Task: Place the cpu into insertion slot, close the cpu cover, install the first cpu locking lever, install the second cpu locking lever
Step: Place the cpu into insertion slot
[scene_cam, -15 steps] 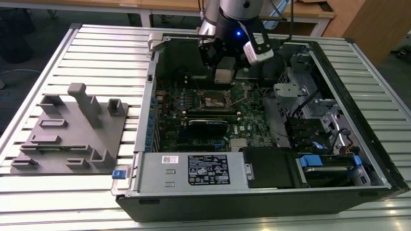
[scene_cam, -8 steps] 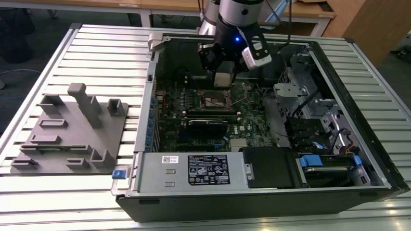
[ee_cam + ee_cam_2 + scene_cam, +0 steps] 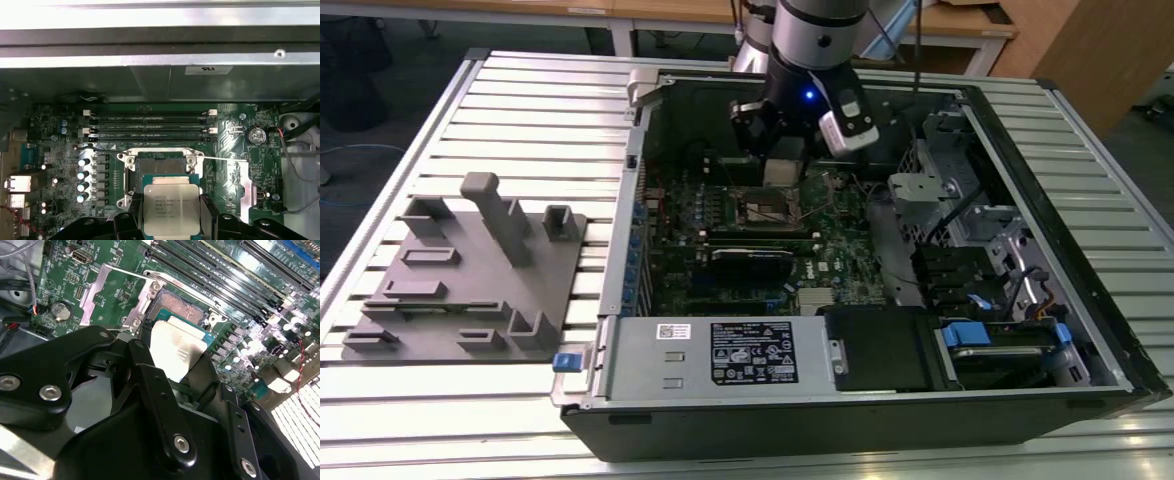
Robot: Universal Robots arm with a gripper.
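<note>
The cpu (image 3: 166, 209) (image 3: 177, 351) is held metal face up, over one edge of the insertion slot (image 3: 161, 162) (image 3: 180, 307). The rest of the slot's dark centre lies uncovered. Whether the cpu touches the slot cannot be told.

The gripper (image 3: 169, 222) (image 3: 175, 377) is closed on the cpu, with one black finger (image 3: 134, 216) against each of two opposite edges.

The cpu cover (image 3: 244, 187) (image 3: 92, 292) is swung open and stands tilted up off the green board just beside the slot. The memory slots (image 3: 150, 125) run parallel to the slot's far edge, near it. A coin cell battery (image 3: 256, 135) sits beyond the cover.

In the first wrist view the cpu's near edge is cut off by the picture edge. In the second wrist view the gripper body hides the near part of the slot. In the exterior view the gripper (image 3: 783, 165) stands over the slot (image 3: 767, 207) inside the computer case (image 3: 620, 290).
</note>
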